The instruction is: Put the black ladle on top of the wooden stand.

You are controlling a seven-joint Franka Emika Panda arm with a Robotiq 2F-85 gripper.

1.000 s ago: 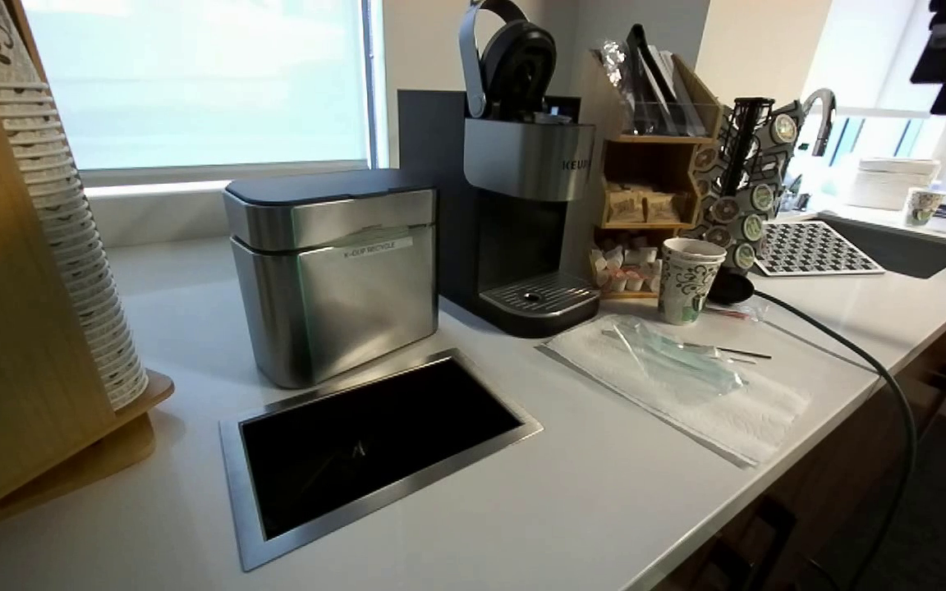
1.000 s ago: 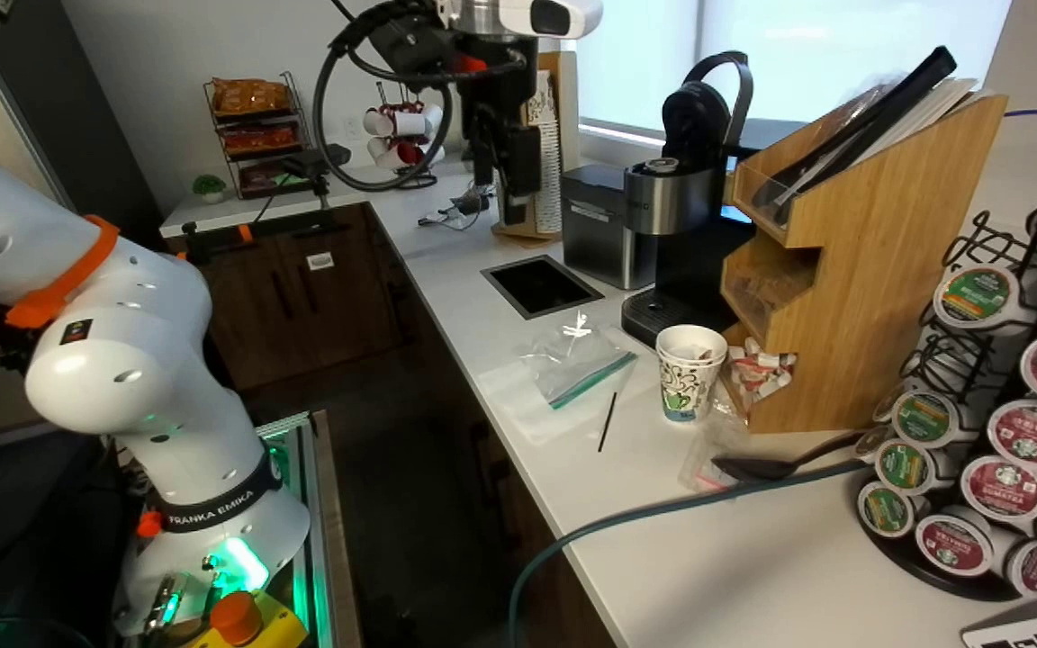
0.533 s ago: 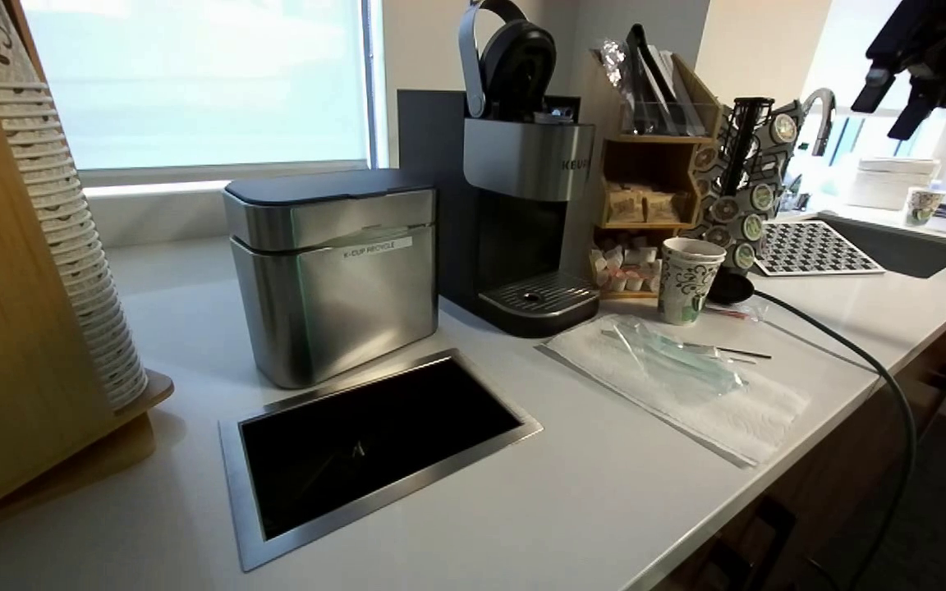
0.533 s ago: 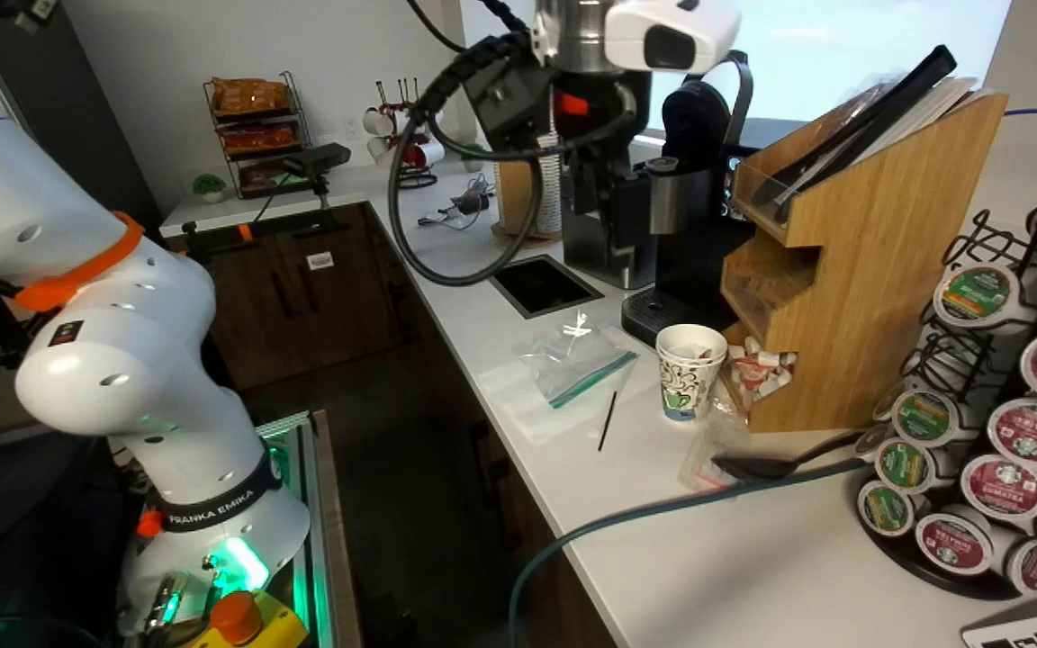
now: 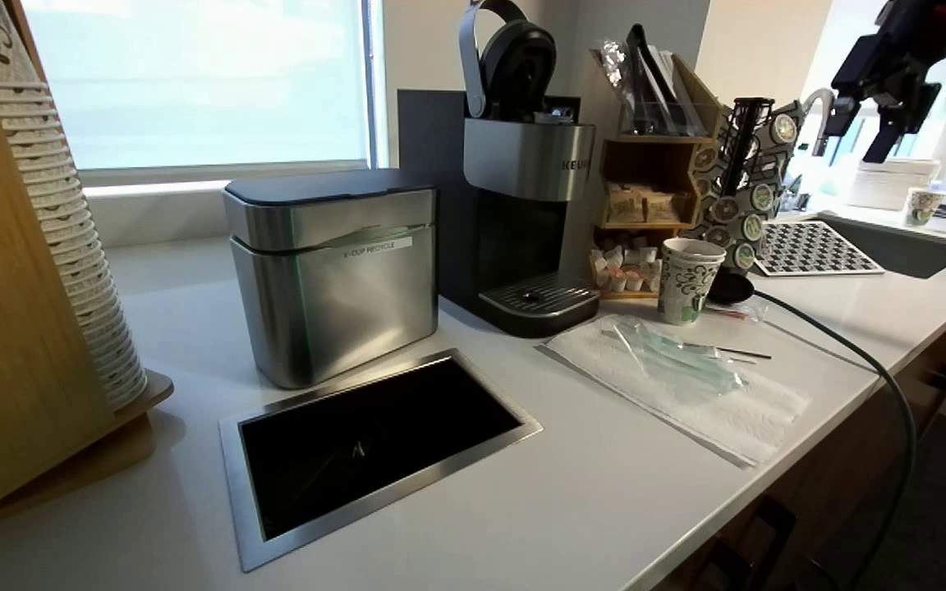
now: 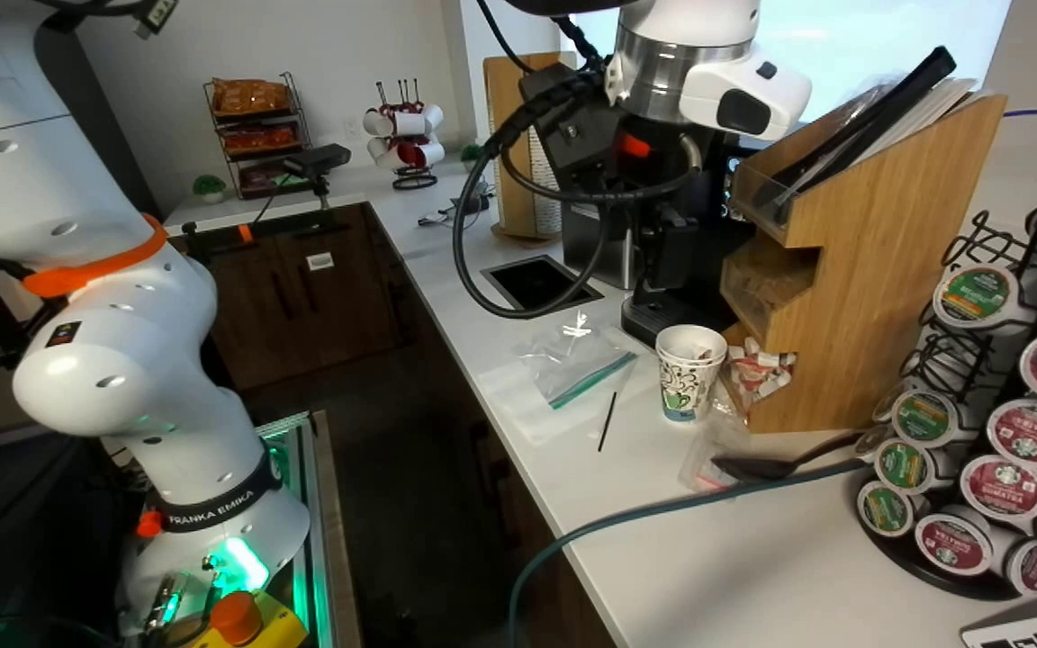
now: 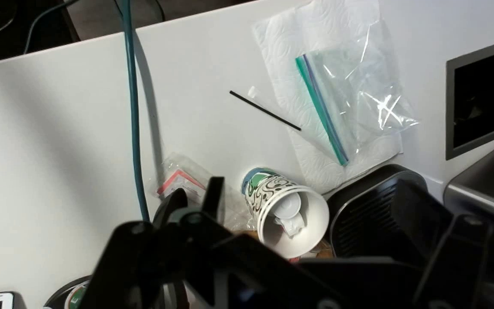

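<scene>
The black ladle [image 6: 757, 469] lies on the white counter [image 6: 698, 585], toward the near right in an exterior view, bowl to the left, handle slanting to the far right toward the pod carousel [image 6: 978, 588]; I cannot tell whether the two touch. A clear packet [image 7: 189, 182] with a red edge lies at the bowl, and a teal cable [image 7: 135, 128] runs along the ladle's near side. Just beyond the ladle, the wooden stand [image 6: 879, 306] is upright, black and white pieces leaning in its top compartment.

Left of the stand, close to it, I see nested paper cups [image 6: 685, 396], upright, with something white inside. Farther left is the coffee machine [image 5: 526, 160], lid raised, then a metal bin [image 5: 358, 287] and a metal-framed opening [image 5: 243, 492] set in the counter. A zip bag [image 7: 350, 90] lies on a paper towel [image 7: 281, 47] left of the cups, a black stirrer [image 7: 265, 110] just beside it.

My gripper [image 7: 309, 189] hangs above the counter, in front of the coffee machine in an exterior view and well apart from the ladle. Its fingers [image 7: 213, 195] are spread; in my wrist view the cups show between them, and the linkage hides part of the ladle.
</scene>
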